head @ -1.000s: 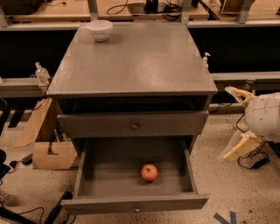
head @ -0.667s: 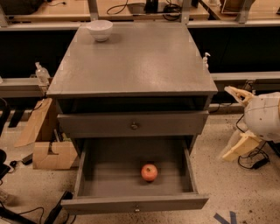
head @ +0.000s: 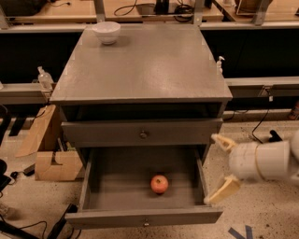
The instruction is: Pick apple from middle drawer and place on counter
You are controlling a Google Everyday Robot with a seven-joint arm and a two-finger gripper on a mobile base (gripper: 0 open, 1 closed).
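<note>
The small red apple [head: 159, 184] lies on the floor of the middle drawer [head: 140, 217], which is pulled out wide with its small dark knob at the front. The grey counter [head: 149, 65] spreads above it. My gripper [head: 223, 164] is at the right, just outside the drawer's right wall and level with it, its two tan fingers [head: 223, 190] spread open and empty, pointing left toward the drawer. The apple is well to the left of the gripper.
A white bowl [head: 106, 31] stands at the counter's far left corner. A closed drawer front with a brassy knob [head: 143, 134] sits above the open drawer. Cardboard boxes [head: 49, 156] and cables lie on the floor at left. Pale wooden benches [head: 140, 9] run behind.
My gripper has moved left and down, from beside the cabinet's right side to the open drawer's right wall. The apple and drawer have not moved.
</note>
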